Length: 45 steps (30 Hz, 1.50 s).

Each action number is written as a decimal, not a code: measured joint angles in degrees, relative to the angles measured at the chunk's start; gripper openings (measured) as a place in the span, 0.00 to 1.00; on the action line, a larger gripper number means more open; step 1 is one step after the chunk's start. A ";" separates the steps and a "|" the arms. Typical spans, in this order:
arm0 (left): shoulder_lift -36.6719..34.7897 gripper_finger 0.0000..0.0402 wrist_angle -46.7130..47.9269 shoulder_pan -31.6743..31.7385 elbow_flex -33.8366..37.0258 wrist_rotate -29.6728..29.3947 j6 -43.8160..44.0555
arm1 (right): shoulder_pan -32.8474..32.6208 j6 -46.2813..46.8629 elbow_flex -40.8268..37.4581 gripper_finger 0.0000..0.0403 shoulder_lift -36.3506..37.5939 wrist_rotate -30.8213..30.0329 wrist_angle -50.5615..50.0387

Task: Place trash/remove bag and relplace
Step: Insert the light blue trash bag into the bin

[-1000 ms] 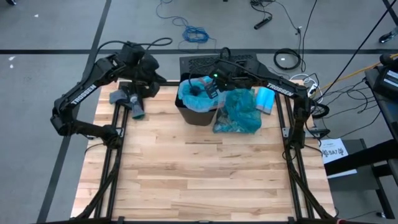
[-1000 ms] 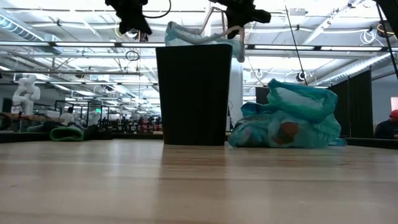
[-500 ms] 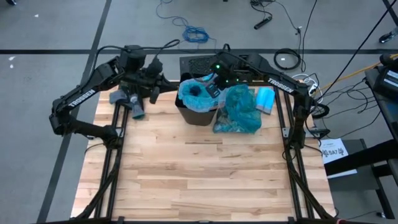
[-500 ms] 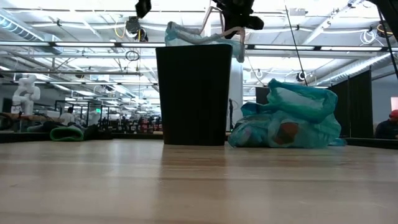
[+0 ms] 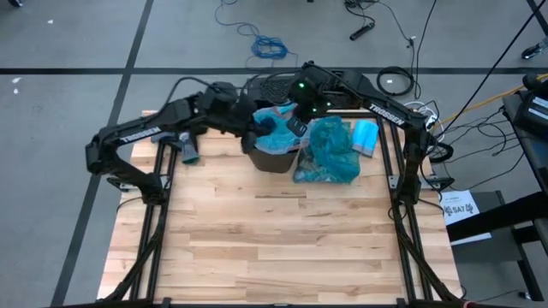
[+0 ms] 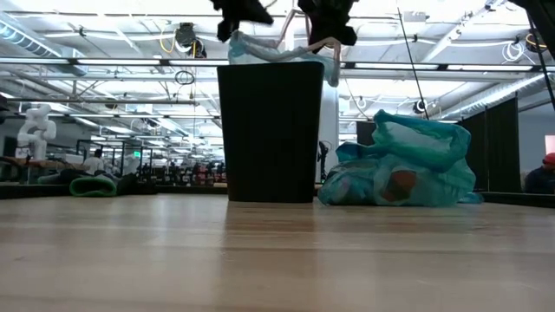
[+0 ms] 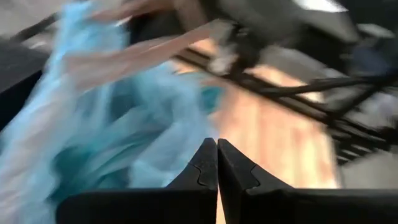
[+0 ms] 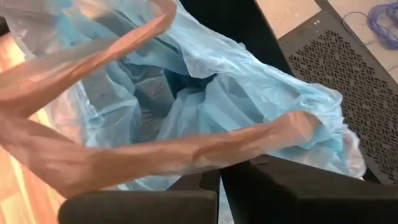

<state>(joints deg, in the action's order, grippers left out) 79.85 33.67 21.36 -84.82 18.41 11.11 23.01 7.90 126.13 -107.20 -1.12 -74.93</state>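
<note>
A black square bin stands on its base near the table's far edge. A pale sky-blue bag lines it and spills over the rim. The dark teal bag, with trash showing through it, lies on the table right of the bin. My right gripper is above the bin's far right rim, shut on the pale bag's tan drawstring. My left gripper is shut at the bin's left rim, over the pale bag. My right gripper pinches the pale bag's tan drawstring strap between its two fingers, above the bin's mouth. The strap runs as a stretched loop back to the bag's hem, and the bag's body stays in the bin. My left gripper is next to the pale bag's plastic; whether it touches it, I cannot tell.
A light blue packet lies on the table right of the teal bag. Grey and blue items lie near the table's far left corner. A black perforated panel sits behind the bin. The near half of the wooden table holds no objects.
My left arm has swung from the table's far left corner rightward to the bin's left rim. My right gripper has stayed above the bin's far right rim, shifting slightly toward the far edge, still holding the strap.
</note>
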 joint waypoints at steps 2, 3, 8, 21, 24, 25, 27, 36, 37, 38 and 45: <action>1.35 0.00 0.71 -0.23 0.02 -4.76 2.00 | 0.39 -0.29 0.00 0.00 0.00 -0.01 -0.24; 1.79 0.00 1.29 -0.18 0.02 -6.16 2.71 | 0.70 -0.23 0.00 0.00 0.00 -0.08 -0.33; 2.56 0.00 10.24 1.16 0.02 -15.15 3.65 | 2.76 1.70 0.00 0.00 0.00 -4.71 -0.62; 1.53 0.00 12.33 7.37 0.00 -21.75 -4.12 | 7.47 4.63 -0.02 0.00 -1.37 -7.03 0.14; 1.51 0.00 12.37 9.88 0.02 -21.79 -5.71 | 7.66 5.26 -0.04 0.00 -2.80 -11.85 -1.49; 1.51 0.00 12.45 10.71 0.02 -21.89 -6.30 | 7.70 5.90 -0.04 0.00 -3.32 -12.60 -1.66; 1.51 0.00 12.51 12.26 0.01 -21.92 -8.20 | 8.03 7.20 -0.04 0.00 -4.12 -12.38 -1.73; 1.51 0.00 16.68 19.78 0.01 -20.24 -16.45 | 8.15 10.32 -0.04 0.00 -6.36 -12.22 -1.11; 1.51 0.00 16.41 20.10 0.02 -19.57 -16.49 | 8.14 10.96 -0.04 0.00 -6.01 -12.16 -1.09; 1.51 0.00 16.11 20.38 0.01 -18.59 -16.54 | 7.86 11.64 -0.04 0.00 -5.51 -12.11 -1.07; 1.51 0.00 14.47 20.95 0.02 -11.94 -18.64 | 4.45 13.82 -0.02 0.00 1.41 -12.25 6.26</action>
<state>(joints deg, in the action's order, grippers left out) 81.36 48.14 42.31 -84.79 6.47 -7.53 27.45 21.72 126.10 -105.79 -13.37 -68.66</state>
